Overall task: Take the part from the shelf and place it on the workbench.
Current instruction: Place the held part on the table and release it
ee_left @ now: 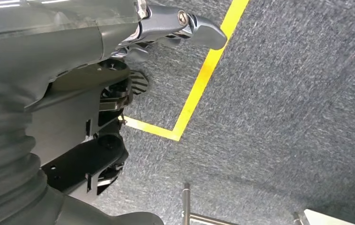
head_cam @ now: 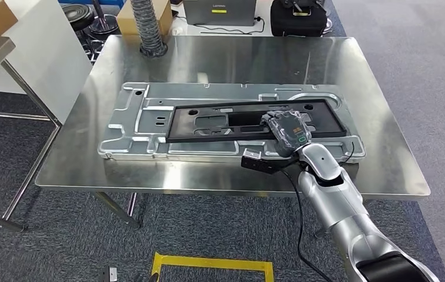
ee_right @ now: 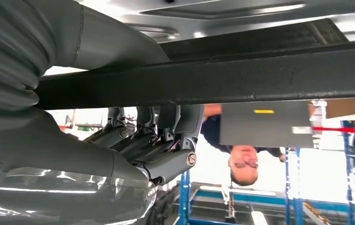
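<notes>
The part is a black rectangular frame (head_cam: 220,106) held just above a large silver stamped panel (head_cam: 143,126) on the steel workbench (head_cam: 208,59). My right hand (head_cam: 288,132) grips the frame's near bar toward its right end. In the right wrist view its fingers (ee_right: 156,140) curl around that black bar (ee_right: 260,77). My left hand (ee_left: 180,23) hangs over the grey carpet with its thumb stretched out and nothing in it.
At the bench's far edge stand a grey ribbed hose (head_cam: 146,26), a cardboard box (head_cam: 127,17), a laptop (head_cam: 220,12) and a black bag (head_cam: 298,17). A white board (head_cam: 43,53) stands to the left. Yellow tape (head_cam: 211,264) marks the floor. A person (ee_right: 241,159) is beyond the bench.
</notes>
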Available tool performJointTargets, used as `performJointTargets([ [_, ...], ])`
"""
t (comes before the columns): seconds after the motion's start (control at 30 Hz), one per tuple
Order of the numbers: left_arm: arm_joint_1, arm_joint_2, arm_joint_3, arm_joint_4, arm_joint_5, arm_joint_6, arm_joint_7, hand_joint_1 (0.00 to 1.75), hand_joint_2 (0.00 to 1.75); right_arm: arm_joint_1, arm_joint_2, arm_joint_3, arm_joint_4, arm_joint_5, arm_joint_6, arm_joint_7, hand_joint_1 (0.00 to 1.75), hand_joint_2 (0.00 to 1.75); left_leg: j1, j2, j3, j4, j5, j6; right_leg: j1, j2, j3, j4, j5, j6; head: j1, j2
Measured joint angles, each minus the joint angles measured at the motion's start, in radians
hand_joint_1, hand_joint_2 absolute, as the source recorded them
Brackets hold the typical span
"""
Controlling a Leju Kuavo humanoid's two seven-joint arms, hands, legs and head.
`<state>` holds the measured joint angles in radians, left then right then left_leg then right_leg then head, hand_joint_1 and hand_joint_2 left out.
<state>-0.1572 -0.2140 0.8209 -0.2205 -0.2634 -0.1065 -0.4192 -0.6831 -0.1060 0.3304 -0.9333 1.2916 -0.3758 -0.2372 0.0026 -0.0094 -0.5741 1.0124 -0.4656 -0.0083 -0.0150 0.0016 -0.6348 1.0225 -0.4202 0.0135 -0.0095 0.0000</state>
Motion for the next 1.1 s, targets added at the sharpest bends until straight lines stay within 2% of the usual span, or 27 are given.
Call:
performJointTargets([
  [0.07,0.0,0.0,0.0,0.0,0.0,0.0,0.0,0.0,1.75,-0.002,-0.001,-0.002,0.0,0.0,0.0,0.0,1.75,1.75,0.002,0.002,-0.007,0.024,-0.019,-0.01,-0.003,0.001,0.007,-0.006,-0.002,-0.013,-0.001,0.0],
  [0.1,0.0,0.0,0.0,0.0,0.0,0.0,0.0,0.0,1.75,-0.003,-0.001,-0.003,0.0,0.0,0.0,0.0,1.75,1.75,0.004,0.003,-0.024,0.064,-0.04,-0.015,-0.005,0.001,0.012,-0.008,-0.003,-0.018,-0.002,0.0],
  [0.17,-0.001,0.0,0.0,0.0,0.001,0.0,0.0,0.0,1.75,-0.005,0.0,-0.003,0.0,0.0,0.003,0.0,1.75,1.75,0.006,0.003,-0.091,0.195,-0.093,-0.021,-0.004,0.001,0.019,-0.009,-0.009,-0.026,-0.003,0.0],
  [0.2,0.0,0.0,0.0,0.0,0.001,0.0,0.0,0.0,1.75,-0.005,0.0,-0.003,0.0,0.0,0.006,0.0,1.75,1.75,0.007,0.003,-0.127,0.258,-0.109,-0.023,-0.002,0.001,0.023,-0.009,-0.013,-0.027,-0.003,0.0],
  [0.23,0.001,0.0,0.0,0.0,0.002,0.0,0.001,0.0,1.75,-0.005,0.0,-0.003,0.0,0.0,0.01,0.0,1.75,1.75,0.007,0.003,-0.152,0.292,-0.108,-0.024,-0.001,0.001,0.027,-0.008,-0.017,-0.028,-0.003,0.0],
  [0.27,0.001,0.0,0.0,0.0,0.002,0.0,0.001,0.0,1.75,-0.005,0.0,-0.003,0.0,0.0,0.014,0.0,1.75,1.75,0.007,0.003,-0.159,0.288,-0.087,-0.023,0.0,0.001,0.033,-0.008,-0.021,-0.027,-0.003,0.0],
  [0.3,0.002,0.001,0.0,0.0,0.002,0.0,0.001,0.0,1.75,-0.005,0.0,-0.003,0.0,0.0,0.017,0.0,1.75,1.75,0.007,0.003,-0.146,0.242,-0.048,-0.02,0.0,0.002,0.04,-0.008,-0.026,-0.026,-0.003,0.0],
  [0.33,0.002,0.001,0.0,0.0,0.002,0.0,0.001,0.0,1.75,-0.005,0.0,-0.003,0.0,0.0,0.019,0.001,1.75,1.75,0.007,0.003,-0.12,0.172,-0.001,-0.015,0.001,0.002,0.047,-0.008,-0.031,-0.024,-0.003,0.0],
  [0.37,0.001,0.001,0.0,0.0,0.002,0.0,0.001,0.0,1.75,-0.007,0.0,-0.003,0.0,0.0,0.02,0.002,1.75,1.75,0.005,0.003,-0.093,0.105,0.034,-0.01,0.003,0.002,0.053,-0.008,-0.037,-0.021,-0.002,0.0],
  [0.4,0.0,0.001,0.0,0.0,0.002,0.0,0.001,0.0,1.75,-0.009,0.001,-0.003,0.0,-0.001,0.021,0.003,1.75,1.75,0.002,0.003,-0.07,0.05,0.053,-0.004,0.005,0.003,0.055,-0.007,-0.04,-0.017,-0.002,0.0],
  [0.43,0.001,0.001,0.0,0.0,0.002,0.0,0.001,0.0,1.75,-0.011,0.001,-0.004,0.0,-0.001,0.022,0.004,1.75,1.75,0.0,0.003,-0.058,0.02,0.058,0.0,0.005,0.003,0.056,-0.007,-0.043,-0.012,-0.002,0.0],
  [0.57,0.003,0.001,0.0,0.0,0.003,0.0,-0.001,0.0,1.75,-0.013,0.0,-0.009,0.003,-0.001,0.026,0.012,1.75,1.75,0.003,0.003,-0.042,-0.005,0.049,0.018,0.004,0.001,0.053,0.003,-0.057,0.01,-0.001,0.0],
  [0.63,0.002,0.001,0.0,0.0,0.003,0.0,-0.002,0.0,1.75,-0.017,0.001,-0.014,0.01,-0.001,0.023,0.017,1.75,1.75,0.006,0.003,-0.032,-0.013,0.047,0.027,0.002,0.0,0.01,0.091,-0.098,0.016,-0.001,0.0],
  [0.7,0.001,0.001,0.0,0.0,0.002,0.0,-0.002,0.0,1.75,-0.019,0.001,-0.019,0.032,-0.001,0.019,0.02,1.75,1.75,0.005,0.003,-0.028,-0.013,0.042,0.033,0.001,0.0,-0.067,0.224,-0.144,0.021,-0.001,0.0],
  [0.73,0.001,0.001,0.0,0.0,0.002,0.0,-0.001,0.0,1.75,-0.018,0.001,-0.023,0.047,-0.001,0.016,0.021,1.75,1.75,0.005,0.002,-0.025,-0.013,0.039,0.034,0.0,0.0,-0.095,0.265,-0.147,0.023,-0.001,0.0],
  [0.77,0.002,0.001,0.0,0.0,0.002,0.0,-0.001,0.0,1.75,-0.018,0.001,-0.028,0.063,-0.001,0.014,0.021,1.75,1.75,0.005,0.001,-0.022,-0.011,0.035,0.034,-0.002,0.0,-0.107,0.269,-0.131,0.024,0.0,0.0],
  [0.8,0.002,0.001,-0.001,0.0,0.002,0.0,0.0,0.0,1.75,-0.018,0.001,-0.033,0.078,-0.002,0.01,0.022,1.75,1.75,0.005,-0.001,-0.018,-0.009,0.03,0.033,-0.003,0.0,-0.099,0.232,-0.095,0.024,0.0,0.0],
  [0.83,0.002,0.0,-0.002,0.0,0.002,0.0,0.001,0.0,1.75,-0.019,0.001,-0.039,0.093,-0.003,0.005,0.022,1.75,1.75,0.005,-0.002,-0.014,-0.005,0.024,0.03,-0.005,-0.001,-0.075,0.166,-0.05,0.023,0.0,0.0],
  [0.87,0.002,0.0,-0.003,0.0,0.002,0.0,0.001,0.0,1.75,-0.021,0.001,-0.045,0.107,-0.006,-0.002,0.022,1.75,1.75,0.003,-0.003,-0.011,-0.001,0.017,0.026,-0.004,-0.002,-0.047,0.099,-0.017,0.021,-0.001,0.0],
  [0.9,0.001,-0.001,-0.005,0.0,0.002,0.0,0.002,0.0,1.75,-0.024,0.001,-0.051,0.122,-0.009,-0.01,0.022,1.75,1.75,0.001,-0.003,-0.009,0.004,0.011,0.022,-0.002,-0.002,-0.025,0.045,0.004,0.017,-0.001,0.0],
  [0.93,0.0,-0.001,-0.006,0.0,0.002,0.0,0.002,0.0,1.75,-0.026,0.001,-0.057,0.137,-0.012,-0.017,0.021,1.75,1.75,-0.001,-0.003,-0.009,0.006,0.007,0.017,0.0,-0.002,-0.013,0.015,0.011,0.013,-0.002,0.0],
  [1.03,-0.001,0.0,-0.008,0.0,0.002,0.0,0.003,0.0,1.75,-0.03,0.001,-0.076,0.18,-0.018,-0.027,0.02,1.75,1.75,-0.002,-0.002,-0.004,0.005,-0.002,0.003,0.0,0.0,-0.005,0.0,0.003,-0.003,-0.003,0.0],
  [1.1,-0.001,0.0,-0.009,0.0,0.002,0.0,0.003,0.0,1.75,-0.033,0.0,-0.087,0.202,-0.019,-0.031,0.019,1.75,1.75,-0.002,0.001,-0.015,0.04,-0.026,-0.007,-0.005,0.0,0.006,-0.007,0.0,-0.014,-0.005,0.0],
])
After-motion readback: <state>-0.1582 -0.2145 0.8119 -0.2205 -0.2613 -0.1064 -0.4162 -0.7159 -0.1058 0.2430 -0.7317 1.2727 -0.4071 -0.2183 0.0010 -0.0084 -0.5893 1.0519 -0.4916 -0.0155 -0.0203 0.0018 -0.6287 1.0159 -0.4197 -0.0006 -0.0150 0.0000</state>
